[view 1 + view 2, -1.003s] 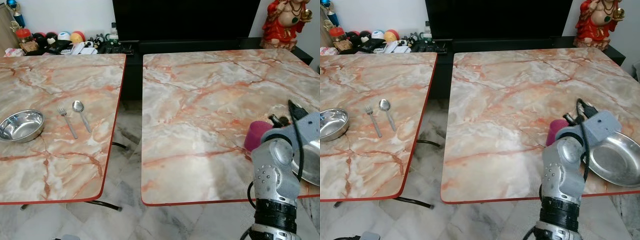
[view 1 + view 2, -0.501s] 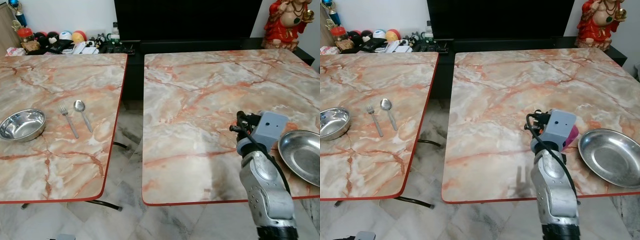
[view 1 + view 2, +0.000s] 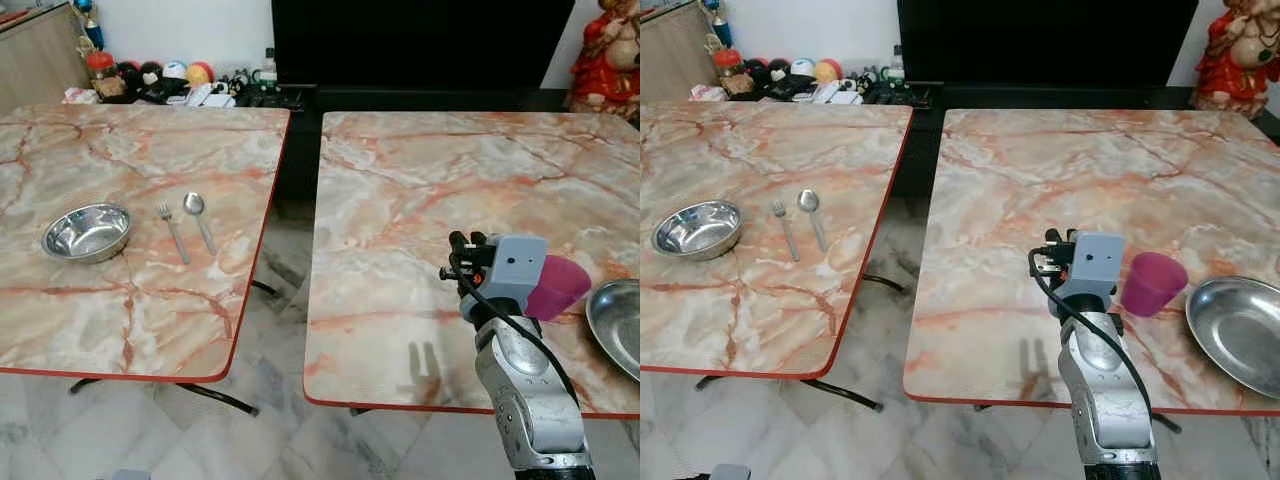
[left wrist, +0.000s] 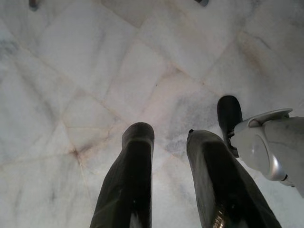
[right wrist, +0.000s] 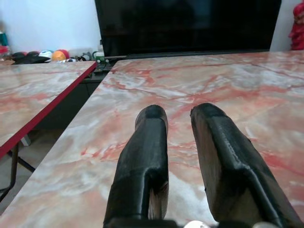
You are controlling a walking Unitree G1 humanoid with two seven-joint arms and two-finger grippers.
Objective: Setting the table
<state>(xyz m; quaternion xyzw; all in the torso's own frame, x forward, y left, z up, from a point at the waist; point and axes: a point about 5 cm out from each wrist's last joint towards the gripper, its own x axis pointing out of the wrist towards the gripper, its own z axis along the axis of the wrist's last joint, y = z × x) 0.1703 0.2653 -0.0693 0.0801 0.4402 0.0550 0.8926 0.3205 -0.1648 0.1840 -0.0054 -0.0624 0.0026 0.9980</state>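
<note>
A pink cup (image 3: 1152, 283) stands upright on the right marble table (image 3: 1040, 170), just left of a steel plate (image 3: 1240, 330) at the table's right edge. My right arm reaches over this table's front part, its grey wrist box (image 3: 1095, 262) just left of the cup and apart from it. My right gripper (image 5: 179, 111) is open, well above the tabletop, with nothing between its fingers. On the left table (image 3: 760, 300) lie a steel bowl (image 3: 697, 228), a fork (image 3: 786, 230) and a spoon (image 3: 813, 215). My left gripper (image 4: 170, 135) hangs open over the floor.
A floor gap (image 3: 895, 260) separates the two red-edged tables. Behind them stand a dark TV unit (image 3: 1040, 40), a clutter of balls and small items (image 3: 790, 80) and a red statue (image 3: 1237, 50). The floor is pale marble tile.
The camera has turned, so the whole scene has shifted to the right in the picture. My right arm has swung left, away from the plate, and the pink cup now stands uncovered beside it.
</note>
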